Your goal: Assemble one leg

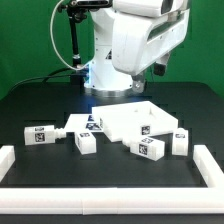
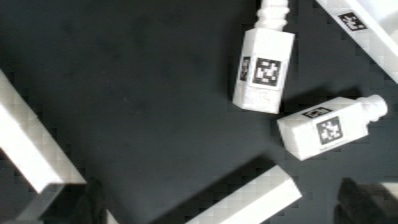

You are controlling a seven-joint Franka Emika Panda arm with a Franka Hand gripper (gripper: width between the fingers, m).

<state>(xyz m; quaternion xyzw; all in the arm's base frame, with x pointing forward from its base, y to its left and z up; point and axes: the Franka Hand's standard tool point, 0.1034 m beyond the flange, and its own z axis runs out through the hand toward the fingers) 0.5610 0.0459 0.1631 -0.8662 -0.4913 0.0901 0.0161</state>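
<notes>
First, centre your gripper (image 2: 210, 205), spread wide and empty, over the small white oblong tagged plastic leg (image 2: 263, 68) lying flat on the black table (image 2: 125, 90). Close across its narrow sides, clear of the similar white block (image 2: 329, 125) beside it.

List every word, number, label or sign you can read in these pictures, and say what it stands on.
No words, numbers or brands can be read anywhere.
The only signs are black-and-white square fiducial tags, patterns without letters, on the small white oblong plastic legs and the larger white pieces; in the exterior view they are too small to make out.
</notes>
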